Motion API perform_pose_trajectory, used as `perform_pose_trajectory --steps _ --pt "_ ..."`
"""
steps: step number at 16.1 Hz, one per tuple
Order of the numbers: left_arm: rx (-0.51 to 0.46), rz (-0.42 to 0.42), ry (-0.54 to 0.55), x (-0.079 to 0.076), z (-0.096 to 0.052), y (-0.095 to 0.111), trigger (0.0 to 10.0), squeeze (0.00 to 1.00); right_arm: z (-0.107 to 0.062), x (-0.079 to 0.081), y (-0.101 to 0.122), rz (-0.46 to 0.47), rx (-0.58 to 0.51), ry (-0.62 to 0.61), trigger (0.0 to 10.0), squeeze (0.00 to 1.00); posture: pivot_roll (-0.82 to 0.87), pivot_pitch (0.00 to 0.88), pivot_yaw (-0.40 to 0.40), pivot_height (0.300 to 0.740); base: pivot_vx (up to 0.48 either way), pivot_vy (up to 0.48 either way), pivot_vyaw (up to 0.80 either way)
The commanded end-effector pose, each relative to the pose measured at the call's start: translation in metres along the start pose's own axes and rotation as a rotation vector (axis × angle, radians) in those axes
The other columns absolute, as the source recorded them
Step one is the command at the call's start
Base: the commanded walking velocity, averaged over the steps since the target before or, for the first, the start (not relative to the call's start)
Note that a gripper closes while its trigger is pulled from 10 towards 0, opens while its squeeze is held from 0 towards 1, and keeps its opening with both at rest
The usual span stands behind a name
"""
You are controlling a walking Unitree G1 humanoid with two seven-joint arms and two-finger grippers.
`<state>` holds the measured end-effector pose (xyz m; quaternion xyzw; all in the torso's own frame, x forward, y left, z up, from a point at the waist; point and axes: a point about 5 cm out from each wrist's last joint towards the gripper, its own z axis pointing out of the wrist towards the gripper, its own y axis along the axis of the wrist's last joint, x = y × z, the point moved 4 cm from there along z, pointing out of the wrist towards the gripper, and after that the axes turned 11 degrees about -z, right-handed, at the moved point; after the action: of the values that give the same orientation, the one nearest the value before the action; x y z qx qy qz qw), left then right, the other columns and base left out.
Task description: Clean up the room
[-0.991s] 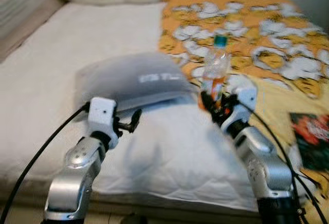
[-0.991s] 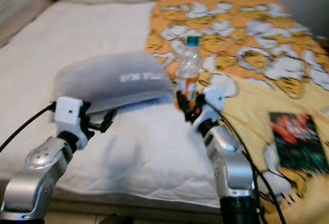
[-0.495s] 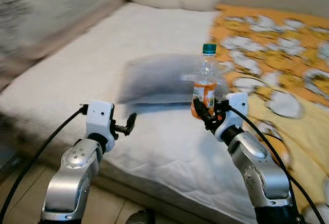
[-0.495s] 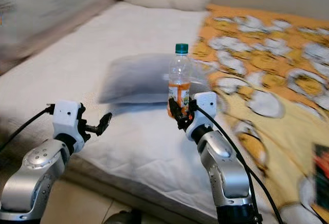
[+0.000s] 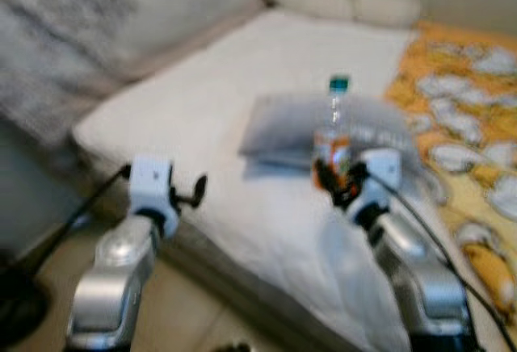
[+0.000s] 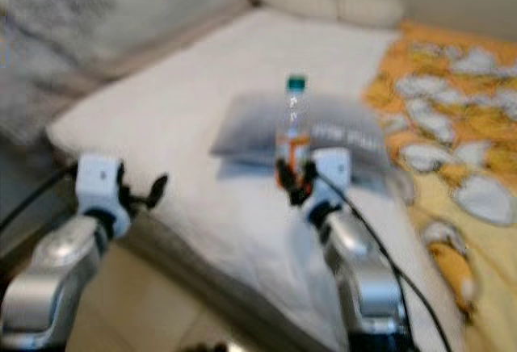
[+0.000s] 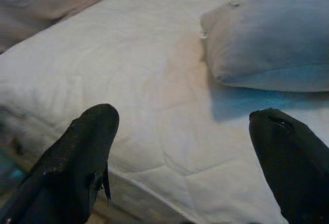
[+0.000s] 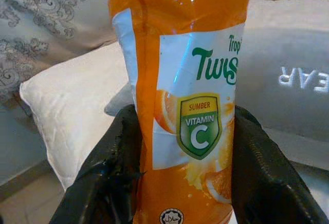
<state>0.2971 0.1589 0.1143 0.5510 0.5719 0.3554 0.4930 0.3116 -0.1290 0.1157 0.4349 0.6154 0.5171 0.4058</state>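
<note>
Right gripper (image 8: 180,172) clamps an upright orange plastic juice bottle (image 8: 182,100) above the white mattress (image 7: 128,80); left gripper (image 7: 190,157) gapes empty. Walking jolts might tip it.

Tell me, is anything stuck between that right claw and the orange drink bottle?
No, nothing visible. The right gripper already has its black fingers pressed on both sides of the bottle, holding it upright above the white mattress, in front of the grey pillow.

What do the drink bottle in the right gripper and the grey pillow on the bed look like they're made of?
Bottle: likely clear plastic, glossy, with a printed orange wrap label catching highlights and a green screw cap.
Grey pillow: soft woven fabric, matte, puffed and seamed at the edge.
Right gripper is shut on the bottle.
</note>
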Motion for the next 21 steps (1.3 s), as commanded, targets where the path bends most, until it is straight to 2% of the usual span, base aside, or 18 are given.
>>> perform_pose_trajectory --steps 1,3,4,5,7,11,17,19,21 --pt "-0.02 0.011 0.019 0.004 -0.001 0.006 10.0 0.0 0.002 0.005 0.001 0.013 0.007 0.022 10.0 0.0 -0.01 0.0 0.036 0.74 0.0 0.0 0.8" --pt "-0.057 0.025 0.025 0.004 0.0 0.012 10.0 0.0 0.002 0.009 0.003 -0.016 0.003 0.039 10.0 0.0 -0.01 0.0 0.039 0.74 0.0 0.0 0.8" --pt "-0.069 0.015 0.053 0.008 0.0 0.013 10.0 0.0 0.004 0.009 0.001 0.037 0.02 0.03 10.0 0.0 -0.01 0.0 0.039 0.74 0.0 0.0 0.8" --pt "-0.07 0.013 0.07 0.01 0.001 0.013 10.0 0.0 0.004 0.008 0.0 0.047 0.029 0.028 10.0 0.0 -0.01 0.0 0.039 0.74 0.0 0.0 0.8" --pt "-0.063 0.049 0.079 0.014 0.001 0.012 10.0 0.0 0.004 0.013 -0.001 0.045 0.041 0.054 10.0 0.0 -0.01 0.0 0.038 0.74 0.0 0.0 0.8" --pt "-0.091 0.061 0.072 0.014 0.001 0.018 10.0 0.0 0.004 0.02 -0.006 0.06 0.062 0.066 10.0 0.0 0.0 0.005 0.039 0.74 0.0 0.0 0.8" --pt "-0.099 0.099 0.052 0.01 0.002 0.02 10.0 0.0 0.004 0.013 -0.015 0.027 0.102 0.039 10.0 0.0 0.01 0.007 0.046 0.74 0.126 0.0 0.77" --pt "-0.1 0.098 0.052 0.01 0.002 0.02 10.0 0.0 0.005 0.012 -0.017 0.019 0.111 0.032 10.0 0.0 0.01 0.009 0.049 0.74 0.263 0.0 0.0" --pt "-0.099 0.099 0.056 0.012 0.001 0.019 10.0 0.0 0.007 0.013 -0.016 -0.047 0.105 0.03 10.0 0.0 0.01 0.007 0.048 0.74 0.266 0.0 0.0"
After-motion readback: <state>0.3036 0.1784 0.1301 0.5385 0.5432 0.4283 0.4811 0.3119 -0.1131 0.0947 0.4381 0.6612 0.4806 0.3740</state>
